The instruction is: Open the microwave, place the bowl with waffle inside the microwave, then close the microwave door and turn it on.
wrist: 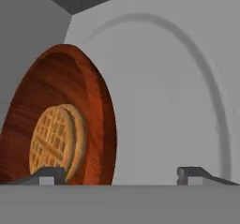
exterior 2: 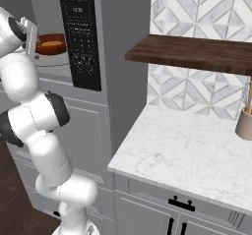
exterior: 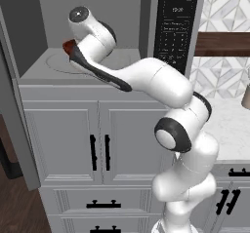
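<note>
Bowl (wrist: 61, 120) with waffle (wrist: 54, 141) inside microwave (exterior: 97, 37).
Round, wood-grained, resting on grey turntable (wrist: 187, 92); gripper (wrist: 122, 174) spread open around rim.

Both base views flank the arm, sharing the microwave (exterior: 97, 42) (hand view looks close inside).

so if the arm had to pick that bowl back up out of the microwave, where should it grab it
Probably the bowl's rim, on the edge facing the open front of the microwave. The bowl is shallow and wide, so one finger would go inside the wall and one outside, clear of the waffle near the middle. The cavity walls seem to rule out other approaches. The gripper is open in front of it.
</note>
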Controlling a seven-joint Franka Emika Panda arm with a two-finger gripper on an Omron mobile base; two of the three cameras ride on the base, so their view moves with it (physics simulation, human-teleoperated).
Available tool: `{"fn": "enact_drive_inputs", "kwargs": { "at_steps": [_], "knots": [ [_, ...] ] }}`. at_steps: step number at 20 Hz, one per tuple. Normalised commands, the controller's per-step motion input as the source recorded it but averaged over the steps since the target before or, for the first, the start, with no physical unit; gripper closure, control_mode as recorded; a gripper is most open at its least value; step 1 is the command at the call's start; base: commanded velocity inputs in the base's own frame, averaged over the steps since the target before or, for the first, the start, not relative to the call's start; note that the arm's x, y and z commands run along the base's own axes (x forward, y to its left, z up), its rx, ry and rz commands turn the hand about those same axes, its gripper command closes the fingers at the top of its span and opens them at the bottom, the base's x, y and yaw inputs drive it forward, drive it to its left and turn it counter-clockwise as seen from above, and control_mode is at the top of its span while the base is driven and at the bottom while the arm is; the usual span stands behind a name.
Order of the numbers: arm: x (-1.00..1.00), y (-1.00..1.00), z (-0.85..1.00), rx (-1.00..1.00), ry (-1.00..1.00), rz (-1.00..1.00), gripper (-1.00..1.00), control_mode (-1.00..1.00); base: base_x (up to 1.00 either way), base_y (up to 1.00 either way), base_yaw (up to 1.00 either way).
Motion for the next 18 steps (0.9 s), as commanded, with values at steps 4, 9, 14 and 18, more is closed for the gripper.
{"fn": "enact_drive_inputs", "kwargs": {
  "at_steps": [4,9,14,18],
  "knots": [
    [-0.96,0.49,-0.02,-0.04,-0.66,-0.01,-1.0,-1.0,0.0,0.0,0.0],
    [-1.0,0.07,-0.24,0.0,-0.41,-0.09,-1.0,-1.0,0.0,0.0,0.0],
    [-1.0,0.0,-0.42,0.0,-0.28,-0.13,-1.0,-1.0,0.0,0.0,0.0],
    [-1.0,0.0,-0.27,0.0,-0.15,-0.15,-1.0,-1.0,0.0,0.0,0.0]
  ]
}}
